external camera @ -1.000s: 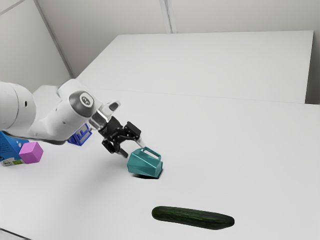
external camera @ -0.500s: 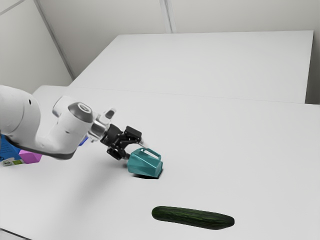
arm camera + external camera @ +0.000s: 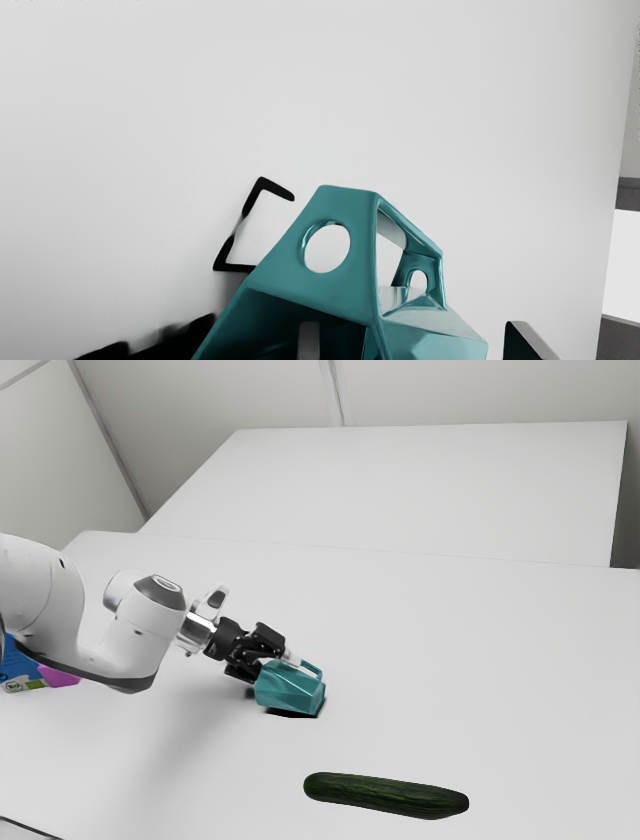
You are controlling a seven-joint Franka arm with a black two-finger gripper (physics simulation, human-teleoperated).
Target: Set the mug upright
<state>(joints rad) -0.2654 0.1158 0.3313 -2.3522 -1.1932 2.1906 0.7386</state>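
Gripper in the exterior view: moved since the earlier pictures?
Yes. Judged against the unmoved cucumber, the gripper has shifted toward the exterior view's right, farther in at the mug.

Arm (image 3: 45,595): I have it coming in from the exterior view's left, white links bent, the lower one sagging into a curve below the grey-capped wrist joint (image 3: 160,592). Beyond that joint, a silvery flange (image 3: 197,632) carries my black gripper (image 3: 272,668), pitched down on a slant toward the exterior view's right. Hand tilted, neither level nor pointing straight down. Wrist view: both fingertips of my gripper (image 3: 417,341) in sight, a wide gap between them. Fingers (image 3: 309,342) parted, not meeting. One finger pale grey, the other pale along one face, dark on another.
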